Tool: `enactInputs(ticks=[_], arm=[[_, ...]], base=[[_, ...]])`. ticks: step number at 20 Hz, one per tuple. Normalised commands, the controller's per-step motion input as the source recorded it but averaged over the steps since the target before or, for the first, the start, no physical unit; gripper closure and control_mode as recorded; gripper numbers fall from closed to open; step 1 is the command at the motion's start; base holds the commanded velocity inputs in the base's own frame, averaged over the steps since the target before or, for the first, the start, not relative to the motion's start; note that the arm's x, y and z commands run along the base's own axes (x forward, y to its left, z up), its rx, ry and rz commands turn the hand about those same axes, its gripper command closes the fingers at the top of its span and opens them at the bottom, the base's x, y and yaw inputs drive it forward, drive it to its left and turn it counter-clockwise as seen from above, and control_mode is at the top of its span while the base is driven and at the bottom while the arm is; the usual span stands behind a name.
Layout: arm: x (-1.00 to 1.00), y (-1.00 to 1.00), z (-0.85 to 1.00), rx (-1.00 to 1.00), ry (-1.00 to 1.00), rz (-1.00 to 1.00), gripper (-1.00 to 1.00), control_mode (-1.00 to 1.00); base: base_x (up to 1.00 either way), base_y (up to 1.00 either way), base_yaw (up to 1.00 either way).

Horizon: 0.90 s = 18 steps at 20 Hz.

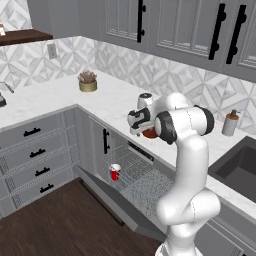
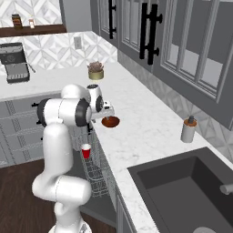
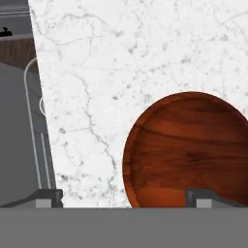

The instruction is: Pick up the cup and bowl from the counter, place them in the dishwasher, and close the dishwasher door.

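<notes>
The reddish-brown bowl [image 3: 193,145] lies on the marble counter [image 3: 121,58] near its front edge, above the dishwasher. My gripper [image 3: 126,198] hangs open just over it: one fingertip [image 3: 206,197] stands above the bowl's inside, the other over bare marble left of the rim. From the base cameras the bowl [image 1: 148,133] [image 2: 110,121] peeks out below the gripper [image 1: 137,125] [image 2: 107,113]. The red cup [image 1: 115,172] [image 2: 86,150] stands upright in the dishwasher's wire rack [image 1: 145,180]. The dishwasher door [image 1: 112,197] is dropped open.
A gold plant pot [image 1: 87,82] [image 2: 95,71] sits further along the counter. The grey soap dispenser [image 1: 230,123] [image 2: 188,129] stands by the dark sink [image 1: 240,167] [image 2: 182,191]. A coffee machine [image 2: 16,61] is at the far left corner. Upper cabinets hang overhead.
</notes>
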Motion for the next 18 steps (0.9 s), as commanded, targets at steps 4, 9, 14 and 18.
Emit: enactInputs(ticks=[4,9,14,18], arm=[[0.38,-0.08,-0.27,0.0,0.0,0.0,-1.0,-1.0],[0.29,-0.14,-0.39,0.0,0.02,0.0,-1.0,-1.0],[0.02,-0.02,-0.36,-0.01,0.01,0.0,1.0,-1.0],[0.0,-0.11,-0.17,0.0,0.0,0.0,1.0,-1.0]], base=[[0.0,0.0,0.0],[0.0,0.0,0.0],[0.0,0.0,0.0],[0.0,0.0,0.0]])
